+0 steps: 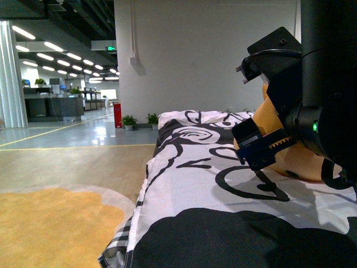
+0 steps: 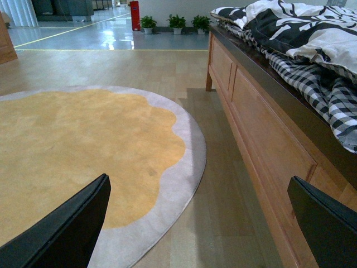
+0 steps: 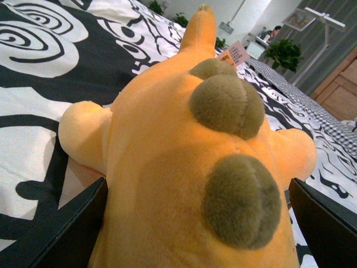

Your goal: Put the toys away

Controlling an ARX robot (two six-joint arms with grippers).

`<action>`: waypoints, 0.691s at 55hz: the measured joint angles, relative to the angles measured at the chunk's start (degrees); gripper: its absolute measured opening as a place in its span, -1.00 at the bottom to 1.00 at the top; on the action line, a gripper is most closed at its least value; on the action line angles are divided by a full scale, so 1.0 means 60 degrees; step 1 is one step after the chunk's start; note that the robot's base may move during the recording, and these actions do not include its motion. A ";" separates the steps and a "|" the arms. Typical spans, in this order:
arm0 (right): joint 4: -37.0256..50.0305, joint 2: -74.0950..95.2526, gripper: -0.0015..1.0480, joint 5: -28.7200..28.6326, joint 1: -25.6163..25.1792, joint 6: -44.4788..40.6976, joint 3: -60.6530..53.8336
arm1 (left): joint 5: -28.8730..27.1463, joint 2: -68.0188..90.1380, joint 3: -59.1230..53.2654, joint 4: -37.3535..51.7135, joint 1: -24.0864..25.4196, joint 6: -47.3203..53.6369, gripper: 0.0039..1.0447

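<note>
The toy (image 3: pixel 167 167) is an orange-yellow plush animal with olive-brown raised spots and stubby limbs. It lies on the black-and-white patterned quilt (image 3: pixel 33 84) of the bed. My right gripper (image 3: pixel 195 234) is open, with one finger on each side of the toy's body, close against it. From the front, the toy (image 1: pixel 298 164) shows at the right, partly hidden behind my right gripper (image 1: pixel 257 151) and arm. My left gripper (image 2: pixel 198 234) is open and empty, low over the wooden floor (image 2: pixel 206 223) beside the bed.
A round yellow rug (image 2: pixel 72 139) with a grey border lies on the floor left of the wooden bed frame (image 2: pixel 262 134). A checked sheet (image 2: pixel 329 95) hangs over the frame's edge. Potted plants (image 1: pixel 129 121) and a red stand (image 1: pixel 117 114) are far off by the wall.
</note>
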 joint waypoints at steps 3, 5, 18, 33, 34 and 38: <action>-0.0186 0.0000 0.87 0.0015 -0.0044 0.0036 0.0087 | 0.0000 0.0000 0.0000 0.0000 0.0000 0.0000 0.88; -0.0248 0.0000 0.87 0.0011 -0.0062 0.0044 0.0120 | 0.0000 0.0000 0.0000 0.0000 0.0000 0.0000 0.88; -0.0583 -0.0015 0.41 -0.0149 -0.0219 0.0219 0.0189 | 0.0000 0.0000 0.0000 0.0000 0.0000 0.0000 0.88; -0.1337 -0.1180 -0.73 -0.2969 -0.0933 0.2251 0.0189 | 0.0000 -0.0004 0.0000 0.0000 0.0000 0.0000 0.88; -0.1388 -0.1322 -0.77 -0.3195 -0.1005 0.2375 0.0189 | 0.0000 0.0000 0.0000 0.0000 0.0000 0.0000 0.88; -0.1690 -0.2029 -0.85 -0.4299 -0.1395 0.2976 0.0164 | 0.0000 0.0000 0.0000 0.0000 0.0000 0.0000 0.88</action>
